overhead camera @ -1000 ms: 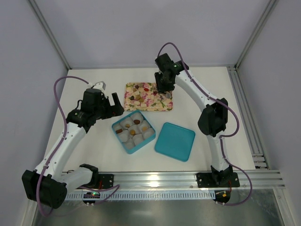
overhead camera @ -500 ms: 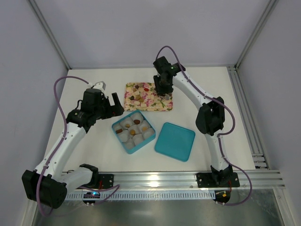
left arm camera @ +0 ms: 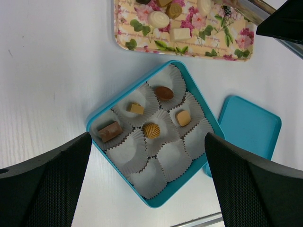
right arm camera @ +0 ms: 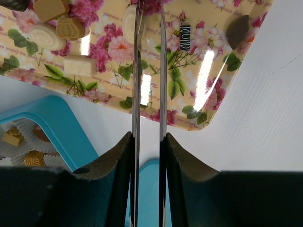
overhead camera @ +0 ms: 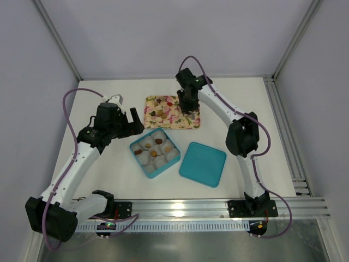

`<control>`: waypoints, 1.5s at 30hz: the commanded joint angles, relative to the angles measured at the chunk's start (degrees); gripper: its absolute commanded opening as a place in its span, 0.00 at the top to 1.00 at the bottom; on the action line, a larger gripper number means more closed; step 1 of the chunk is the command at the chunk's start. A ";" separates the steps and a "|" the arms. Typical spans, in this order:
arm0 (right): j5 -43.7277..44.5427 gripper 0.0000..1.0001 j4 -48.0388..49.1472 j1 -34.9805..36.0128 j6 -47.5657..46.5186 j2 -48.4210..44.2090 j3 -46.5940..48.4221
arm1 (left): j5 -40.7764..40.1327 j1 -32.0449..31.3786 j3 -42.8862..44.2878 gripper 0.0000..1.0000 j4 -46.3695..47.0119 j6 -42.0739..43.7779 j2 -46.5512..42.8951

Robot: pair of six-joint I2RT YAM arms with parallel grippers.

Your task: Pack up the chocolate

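Observation:
Several pieces of chocolate (left arm camera: pixel 152 130) lie in white paper cups inside the teal box (overhead camera: pixel 132 146); the other cups hold nothing. More chocolate (right arm camera: pixel 45 35) is scattered on the floral tray (right arm camera: pixel 189 80). My right gripper (right arm camera: pixel 147 137) hovers over the tray's right part, shut on a pair of thin metal tongs (right arm camera: pixel 161 71). The two blades stand a narrow gap apart, and their tips run out of the top of the right wrist view beside a white piece (right arm camera: pixel 128 21). My left gripper (left arm camera: pixel 147 156) hangs wide open above the box with nothing in it.
The teal lid (overhead camera: pixel 203 164) lies flat just right of the box. The tray (overhead camera: pixel 188 121) sits behind the box. A metal rail runs along the table's near edge, and another along its right side.
My right arm has come down a little over the tray, and the tongs' blades have drawn closer together. The left arm has not moved.

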 commanded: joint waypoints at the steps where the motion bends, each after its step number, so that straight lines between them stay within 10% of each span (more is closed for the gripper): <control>1: 0.21 0.68 1.47 0.27 -0.08 -0.52 0.39 | 0.75 -0.28 -0.41 0.00 1.29 -0.49 -1.13; 28: 0.48 0.70 0.67 2.38 0.18 -16.85 -5.06 | 0.75 -0.28 -0.41 0.00 1.38 -0.49 -1.04; 45: -8.40 0.70 3.48 19.78 4.75 -30.93 -23.95 | 0.84 -0.28 -0.23 0.00 1.29 -0.58 -0.87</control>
